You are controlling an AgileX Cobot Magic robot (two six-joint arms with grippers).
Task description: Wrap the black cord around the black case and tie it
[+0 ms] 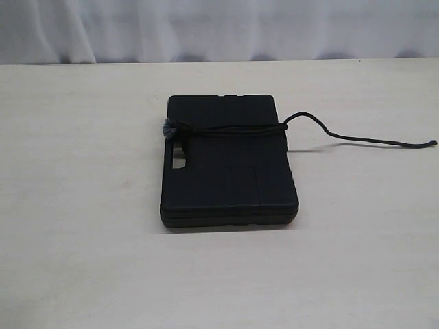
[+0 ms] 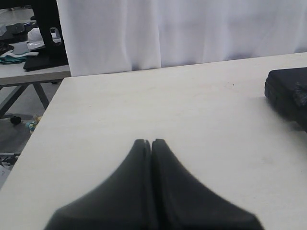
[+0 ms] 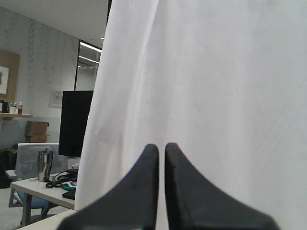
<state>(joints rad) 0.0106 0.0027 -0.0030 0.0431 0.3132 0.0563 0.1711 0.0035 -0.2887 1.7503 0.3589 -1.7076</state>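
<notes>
**Loose tail trails toward 3 o'clock, on the right arm's side**

Both pincers are clear of the work. The left pincer (image 2: 151, 142) is pressed shut with nothing between its tips, hanging over bare desk (image 2: 144, 105). Its camera catches only a corner of the case (image 2: 288, 93), well apart. The right pincer (image 3: 161, 146) is closed and empty too, aimed at the white curtain (image 3: 216, 72), with neither case nor cord in its sight. Neither arm shows in the exterior view, so which one is closer cannot be read directly.

In that view the case (image 1: 230, 171) lies flat mid-desk. Its long axis runs roughly 6 to 12 o'clock, with the handle cutout (image 1: 180, 162) by its 9 o'clock edge. Just beyond the cutout, the cord (image 1: 233, 127) crosses the face from 9 to 3 o'clock as a tight band, and its frayed grey knot (image 1: 168, 128) sits at the 9 o'clock edge. From the 3 o'clock edge the free tail (image 1: 357, 139) loops off and runs along the desk toward 3 o'clock. It ends in a small tip (image 1: 432, 142) well away from the case.

The wrap looks made, but I cannot tell whether it is firmly tied. If more tying is needed, the tail is the piece to take. It lies on the right arm's side, so that arm seems better placed, and its pincer should close across the tail along the 12-to-6 line.
</notes>
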